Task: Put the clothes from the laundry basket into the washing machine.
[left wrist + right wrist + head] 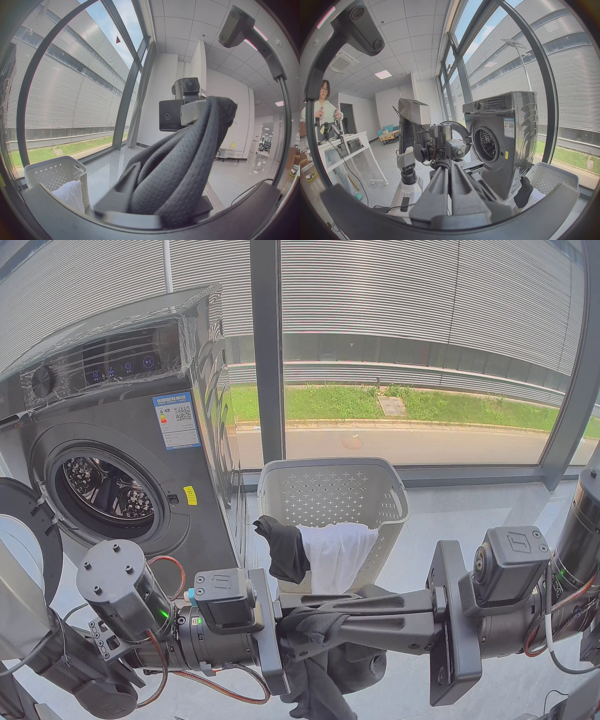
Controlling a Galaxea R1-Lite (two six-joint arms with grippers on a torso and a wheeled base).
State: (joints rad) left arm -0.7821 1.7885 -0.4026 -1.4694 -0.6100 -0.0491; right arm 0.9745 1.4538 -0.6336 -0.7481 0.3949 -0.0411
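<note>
One grey garment (312, 677), one basket (331, 490)

The laundry basket (331, 465) stands just right of the washing machine (206, 540).

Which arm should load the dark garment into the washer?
Left, probably: the washing machine, door open, stands on its side, nearer the left gripper than the right gripper; dark garment hangs between them.

The matte black right gripper (449, 165) has two long, tapering fingers (431, 197) on a flat black plate (451, 630). Behind the fingers sits a boxy black camera housing with an embossed mark (509, 562). Past the fingertips, a round black joint cap (112, 568) shows small screws, beside red-orange cables (172, 564) and a small green light (164, 613).
</note>
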